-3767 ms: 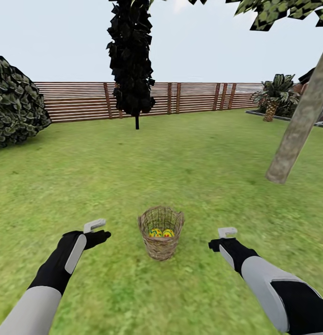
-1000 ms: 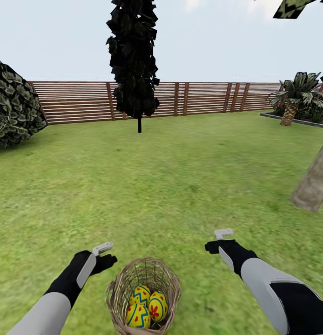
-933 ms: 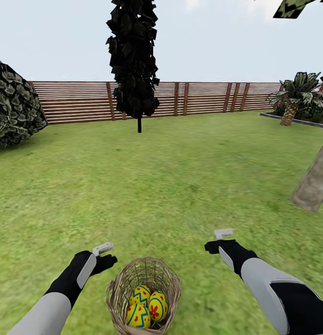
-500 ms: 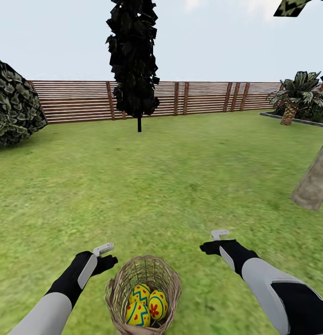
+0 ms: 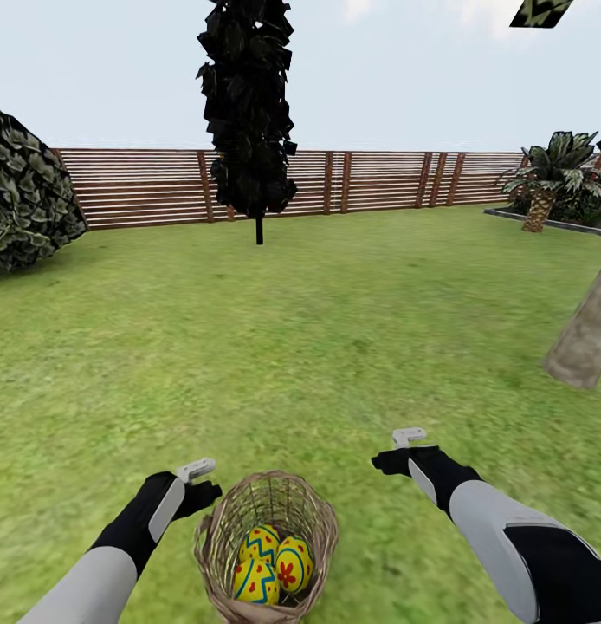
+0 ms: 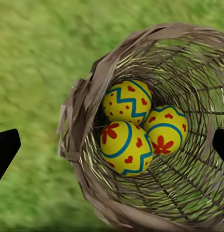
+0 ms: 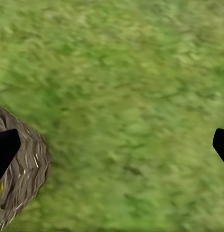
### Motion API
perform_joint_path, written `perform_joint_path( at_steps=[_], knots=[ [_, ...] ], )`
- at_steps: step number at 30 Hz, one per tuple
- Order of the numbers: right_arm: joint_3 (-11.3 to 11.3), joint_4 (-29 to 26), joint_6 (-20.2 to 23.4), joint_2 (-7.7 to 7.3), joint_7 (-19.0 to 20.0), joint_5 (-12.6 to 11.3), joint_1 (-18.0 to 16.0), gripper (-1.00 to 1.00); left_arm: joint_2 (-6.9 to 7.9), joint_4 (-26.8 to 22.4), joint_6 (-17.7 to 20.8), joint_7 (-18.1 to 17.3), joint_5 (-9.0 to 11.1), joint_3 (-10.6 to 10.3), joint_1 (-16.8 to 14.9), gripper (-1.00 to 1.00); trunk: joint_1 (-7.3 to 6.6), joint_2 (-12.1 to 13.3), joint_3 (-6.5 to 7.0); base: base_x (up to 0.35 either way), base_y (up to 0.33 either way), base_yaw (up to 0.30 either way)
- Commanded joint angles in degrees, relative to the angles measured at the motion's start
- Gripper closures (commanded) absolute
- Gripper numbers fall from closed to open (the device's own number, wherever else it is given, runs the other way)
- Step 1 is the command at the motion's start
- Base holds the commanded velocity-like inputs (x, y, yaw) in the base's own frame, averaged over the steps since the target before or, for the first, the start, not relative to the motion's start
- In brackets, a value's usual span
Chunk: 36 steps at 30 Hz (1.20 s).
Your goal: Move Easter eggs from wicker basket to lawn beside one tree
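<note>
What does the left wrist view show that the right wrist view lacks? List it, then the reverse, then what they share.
Left wrist view: the three Easter eggs lying together in the wicker basket, seen down through its open mouth, with the left gripper held open above them.

Right wrist view: the basket's outer wall from the side, at the frame's edge, with open grass between the spread fingers of the right gripper.

Both: the basket, the lawn, and dark fingertips at the frame edges.
</note>
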Motion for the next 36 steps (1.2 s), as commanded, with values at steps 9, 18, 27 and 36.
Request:
perform_joint_path(
  at_steps=[9, 18, 27, 36],
  knots=[
    [0.0, -0.1, 0.4, -0.02, 0.3, 0.6, 0.0, -1.0, -0.09, 0.3, 0.3, 0.6, 0.6, -1.2, 0.0, -1.0, 1.98, -3.7, -1.67, 0.0, 0.0, 0.0],
    [0.1, -0.1, 0.4, 0.05, 0.3, 0.6, 0.0, -1.0, 0.03, 0.4, 0.5, 0.9, 0.5, -1.2, 0.0, -1.0, 3.96, -7.3, -3.29, 0.0, 0.0, 0.0],
    [0.3, -0.1, 0.4, 0.23, 0.2, 0.7, 0.0, -1.0, -0.03, 0.4, 0.6, 7.0, 0.6, -1.2, 0.0, -1.0, 5.93, -10.9, -4.9, 0.0, 0.0, 0.0],
    [0.4, -0.1, 0.3, 0.24, 0.2, 0.7, 0.0, -1.0, -0.18, 0.2, 0.5, 7.3, 0.6, -1.3, 0.0, -1.0, 7.91, -14.5, -6.52, 0.0, 0.0, 0.0]
  ],
)
